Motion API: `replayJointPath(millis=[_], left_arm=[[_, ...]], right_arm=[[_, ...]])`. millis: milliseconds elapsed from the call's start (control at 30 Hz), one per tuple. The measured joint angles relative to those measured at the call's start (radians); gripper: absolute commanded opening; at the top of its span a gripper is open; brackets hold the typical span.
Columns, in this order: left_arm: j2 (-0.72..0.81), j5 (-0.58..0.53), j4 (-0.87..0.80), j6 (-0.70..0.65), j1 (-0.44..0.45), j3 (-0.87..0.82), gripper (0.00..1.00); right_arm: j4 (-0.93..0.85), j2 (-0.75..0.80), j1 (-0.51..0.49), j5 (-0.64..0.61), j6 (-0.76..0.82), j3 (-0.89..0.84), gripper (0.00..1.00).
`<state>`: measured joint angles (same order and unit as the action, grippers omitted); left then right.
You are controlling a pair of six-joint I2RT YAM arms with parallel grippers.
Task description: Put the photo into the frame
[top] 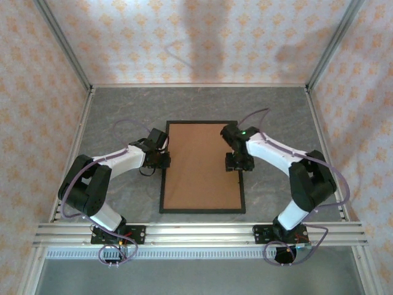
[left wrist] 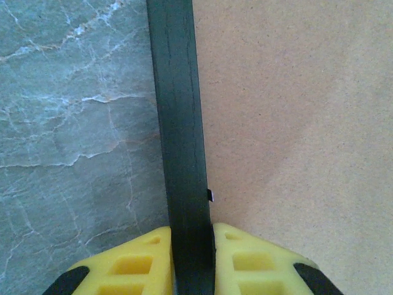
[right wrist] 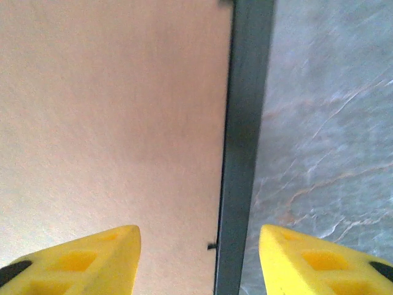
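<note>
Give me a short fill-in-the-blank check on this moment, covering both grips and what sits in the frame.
1. The left claw is ___ on a rail of the thin black rectangular frame.
2. The right claw straddles the opposite rail with its jaws ___.
3. The panel lying inside the frame is a plain ___ backing board.
Missing words: shut; open; brown.

Grey marbled table (top: 123, 104), black frame (top: 202, 211) flat on it, brown backing board (top: 201, 166) inside.
</note>
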<state>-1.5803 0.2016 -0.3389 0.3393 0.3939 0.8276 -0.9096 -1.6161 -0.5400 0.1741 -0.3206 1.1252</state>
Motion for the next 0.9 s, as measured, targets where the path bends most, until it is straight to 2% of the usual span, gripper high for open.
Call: replayJointPath(millis=[167,333,633,900], left_arm=[[0.000,0.000,0.002,0.001,0.000,-0.001,0.19],[0.000,0.000,0.002,0.001,0.000,-0.001,0.19],[0.000,0.000,0.002,0.001,0.000,-0.001,0.19],[0.005,0.000,0.006,0.003,0.000,-0.006,0.21]], right_arm=[[0.077,-0.032,0.126,0.045,0.019,0.027,0.55],[0.142,-0.146,0.188,0.082,0.038,0.079,0.48],[0.200,-0.290,0.229,0.120,0.059,0.182,0.33],[0.191,-0.305,0.229,0.097,0.087,0.197,0.19]])
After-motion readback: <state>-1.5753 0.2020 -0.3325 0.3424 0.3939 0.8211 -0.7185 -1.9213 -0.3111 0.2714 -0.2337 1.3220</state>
